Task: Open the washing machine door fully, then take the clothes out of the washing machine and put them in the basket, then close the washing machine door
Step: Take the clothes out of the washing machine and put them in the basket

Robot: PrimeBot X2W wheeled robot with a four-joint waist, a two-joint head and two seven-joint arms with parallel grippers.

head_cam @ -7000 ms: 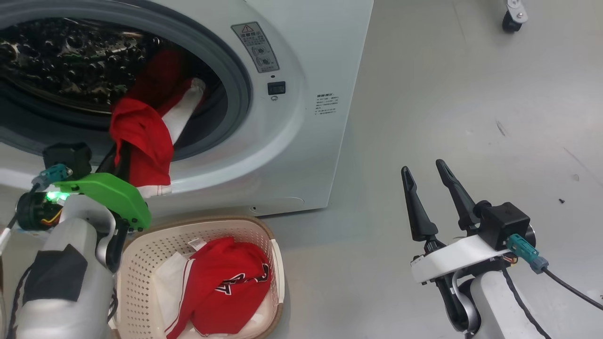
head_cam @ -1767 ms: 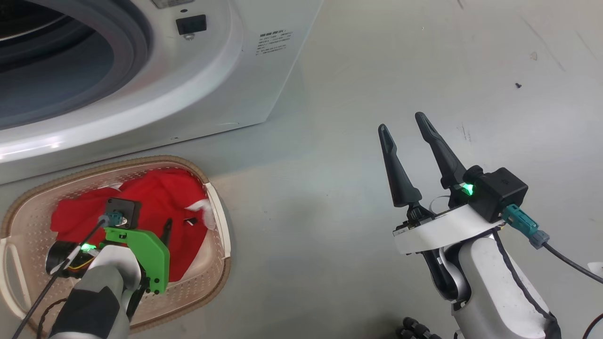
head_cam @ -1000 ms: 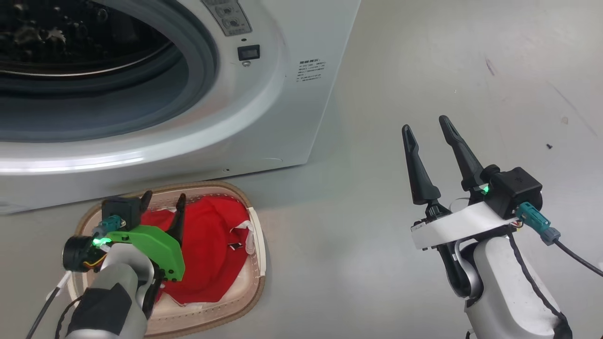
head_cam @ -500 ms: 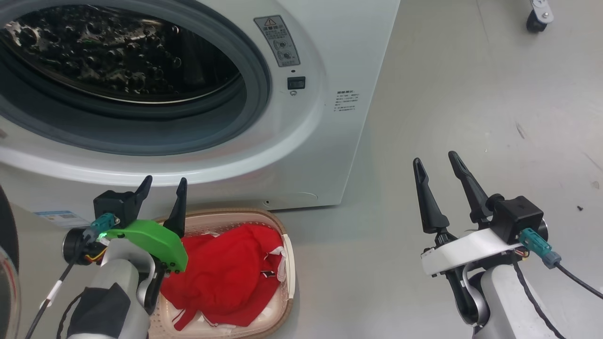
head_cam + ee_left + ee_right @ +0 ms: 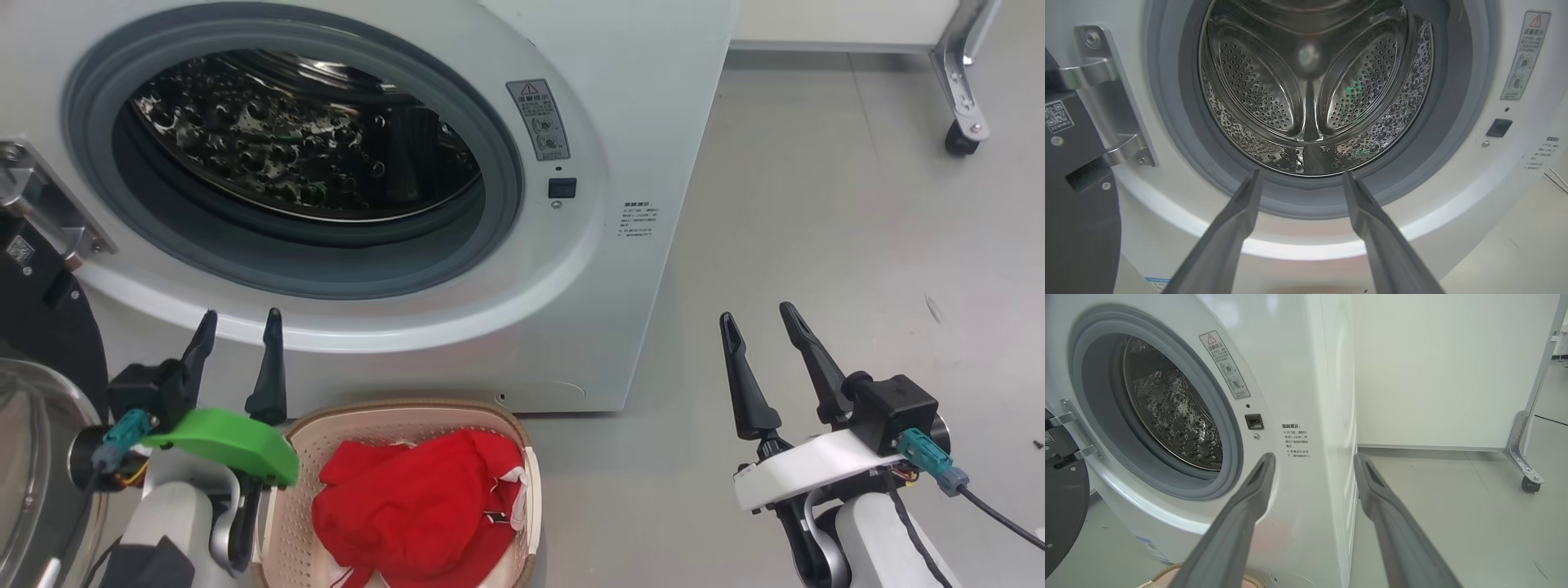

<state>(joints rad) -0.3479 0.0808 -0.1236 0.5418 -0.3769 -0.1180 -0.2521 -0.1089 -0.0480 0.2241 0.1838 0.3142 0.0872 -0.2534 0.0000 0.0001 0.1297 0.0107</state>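
The washing machine door [image 5: 49, 351] hangs open at far left, hinged and rigid, weighty by my judgement; its glossy black rim looks slippery, so pushing the free edge suits better than pinching; left tool [image 5: 242, 314] and right tool [image 5: 755, 312] both stand open, empty; the basket [image 5: 392, 408] holding the clothes [image 5: 416, 506] sits just before the washing machine [image 5: 637, 122], perhaps inside the door's swing.

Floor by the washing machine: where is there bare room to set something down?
Bare floor stretches between the washing machine and the wheeled frame. The drum holds nothing. Lower left is crowded: the open door, left gripper and the basket heaped with clothes.
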